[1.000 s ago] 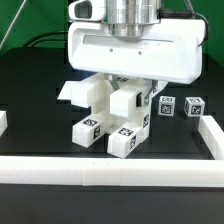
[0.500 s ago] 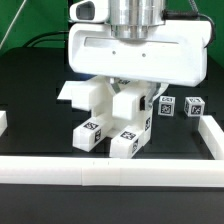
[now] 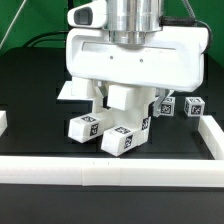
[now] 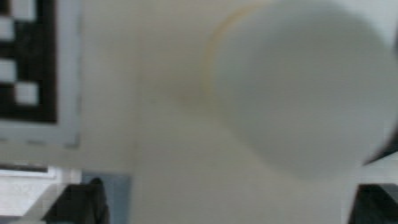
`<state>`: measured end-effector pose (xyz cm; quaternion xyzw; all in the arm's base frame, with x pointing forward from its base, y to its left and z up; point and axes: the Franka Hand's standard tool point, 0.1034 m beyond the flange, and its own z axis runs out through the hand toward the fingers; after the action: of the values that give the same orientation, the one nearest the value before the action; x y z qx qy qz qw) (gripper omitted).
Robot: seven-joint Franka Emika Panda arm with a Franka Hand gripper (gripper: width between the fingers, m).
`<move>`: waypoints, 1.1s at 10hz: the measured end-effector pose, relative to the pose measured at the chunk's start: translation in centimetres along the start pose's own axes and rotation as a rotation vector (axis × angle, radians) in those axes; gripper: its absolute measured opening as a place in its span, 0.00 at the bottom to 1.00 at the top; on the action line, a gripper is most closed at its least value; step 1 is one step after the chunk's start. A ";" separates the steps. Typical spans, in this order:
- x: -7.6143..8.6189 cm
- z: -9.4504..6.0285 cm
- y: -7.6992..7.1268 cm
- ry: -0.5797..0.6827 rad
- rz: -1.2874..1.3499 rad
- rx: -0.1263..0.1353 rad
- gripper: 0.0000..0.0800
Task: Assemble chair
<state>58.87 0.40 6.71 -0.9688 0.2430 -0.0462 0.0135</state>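
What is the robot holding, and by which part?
Cannot tell: the gripper sits right over the white chair part, but where they meet is hidden.

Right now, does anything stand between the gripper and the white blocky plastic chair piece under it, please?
Nothing visible does: the gripper hangs directly over the white blocky plastic chair piece, with no other object between them.

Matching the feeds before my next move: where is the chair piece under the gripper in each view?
Exterior view: chair piece at centre, under the gripper, tagged ends toward the front rail.
Wrist view: apparently the chair piece, a blurred white surface filling the frame.
Shared landmark: a black-and-white tag on it; which tag, cannot tell.
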 end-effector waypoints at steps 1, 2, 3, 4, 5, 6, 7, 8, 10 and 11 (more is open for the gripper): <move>0.1 -0.1 0.1 0.000 0.001 0.000 0.81; 0.0 -0.8 0.3 -0.018 0.022 -0.002 0.81; -0.2 -2.1 0.4 -0.048 0.054 0.000 0.81; -0.3 -3.7 0.4 -0.072 0.075 0.006 0.81; -0.3 -4.7 0.3 -0.076 0.078 0.014 0.81; -0.2 -5.5 0.4 -0.078 0.072 0.021 0.81; 0.0 -6.0 0.4 -0.077 0.075 0.026 0.81; -0.1 -6.3 0.1 -0.076 0.094 0.029 0.81; -0.2 -6.1 0.1 -0.077 0.087 0.027 0.81; -0.2 -6.1 0.1 -0.078 0.087 0.027 0.81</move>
<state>58.08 0.35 12.74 -0.9581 0.2836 -0.0113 0.0378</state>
